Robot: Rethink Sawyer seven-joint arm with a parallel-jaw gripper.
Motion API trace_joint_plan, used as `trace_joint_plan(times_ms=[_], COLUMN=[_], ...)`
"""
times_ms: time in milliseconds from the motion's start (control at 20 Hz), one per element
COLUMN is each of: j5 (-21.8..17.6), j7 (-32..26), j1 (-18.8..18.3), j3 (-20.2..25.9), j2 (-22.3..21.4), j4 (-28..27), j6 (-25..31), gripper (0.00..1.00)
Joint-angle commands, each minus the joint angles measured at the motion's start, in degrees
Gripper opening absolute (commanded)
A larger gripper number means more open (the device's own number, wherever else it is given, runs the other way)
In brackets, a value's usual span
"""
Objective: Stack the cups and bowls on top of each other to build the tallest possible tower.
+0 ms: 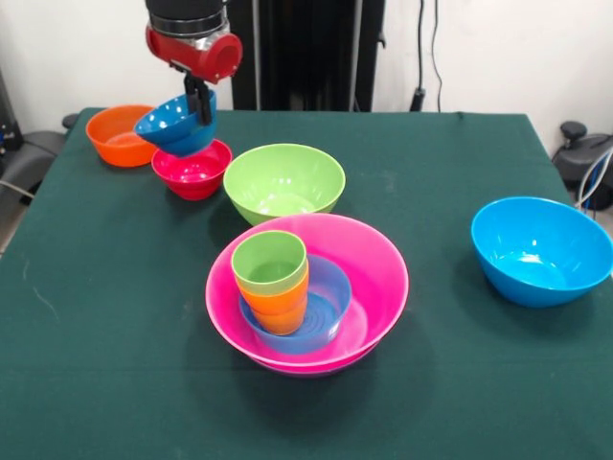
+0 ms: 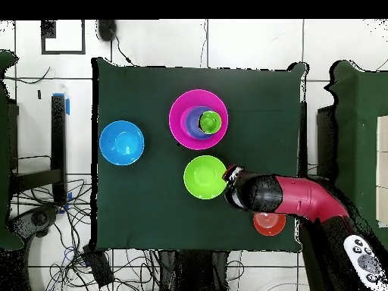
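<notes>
My gripper is shut on the right rim of a small dark-blue bowl and holds it tilted just above a small red bowl at the table's far left. A small orange bowl sits beside them. Near the middle, a wide pink bowl holds a bluish-purple bowl, with an orange cup and a light green cup nested inside it. From overhead the pink bowl, the purple bowl and the green cup show. The arm hides the dark-blue bowl there.
A lime green bowl stands just behind the pink one, also seen from overhead. A large sky-blue bowl sits alone at the right, overhead on the left. The orange bowl peeks out beside the arm. All stands on a dark green table.
</notes>
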Motion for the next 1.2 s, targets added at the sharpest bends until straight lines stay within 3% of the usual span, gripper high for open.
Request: trace_joint_plan(times_ms=[50, 1200], j5=[-4.48, -4.18], j7=[-7.34, -4.57], j1=[-0.49, -0.76], j3=[3.47, 3.31], j2=[2.42, 3.55], j4=[2.81, 5.25], j6=[-3.19, -6.26], gripper=[0.0, 0.0])
